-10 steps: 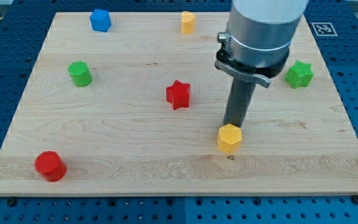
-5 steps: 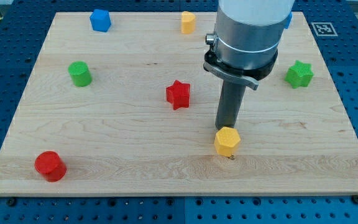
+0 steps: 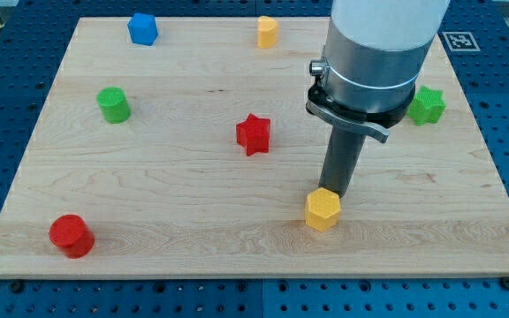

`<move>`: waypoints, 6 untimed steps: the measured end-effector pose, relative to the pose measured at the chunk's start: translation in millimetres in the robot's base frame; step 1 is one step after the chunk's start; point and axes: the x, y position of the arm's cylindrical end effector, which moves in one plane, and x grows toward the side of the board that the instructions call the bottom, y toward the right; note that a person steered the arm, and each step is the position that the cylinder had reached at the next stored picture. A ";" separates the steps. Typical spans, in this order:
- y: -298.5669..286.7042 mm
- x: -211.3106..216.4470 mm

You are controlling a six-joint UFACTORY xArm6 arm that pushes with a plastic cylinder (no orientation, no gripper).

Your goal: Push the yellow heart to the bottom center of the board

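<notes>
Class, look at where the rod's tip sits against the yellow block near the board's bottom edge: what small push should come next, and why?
Probably a short push toward the view's bottom-left. My tip sits at the upper right of the yellow block, touching or nearly so. The block lies low on the board, but right of its centre, so it likely needs to go left and slightly down.

Arm enters from upper right of frame, rod vertical; my tip (image 3: 335, 192) sits at lower centre-right, on the table.
</notes>
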 end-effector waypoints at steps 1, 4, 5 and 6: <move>-7.4 0.6; 7.9 27.9; -18.1 28.3; -21.5 25.8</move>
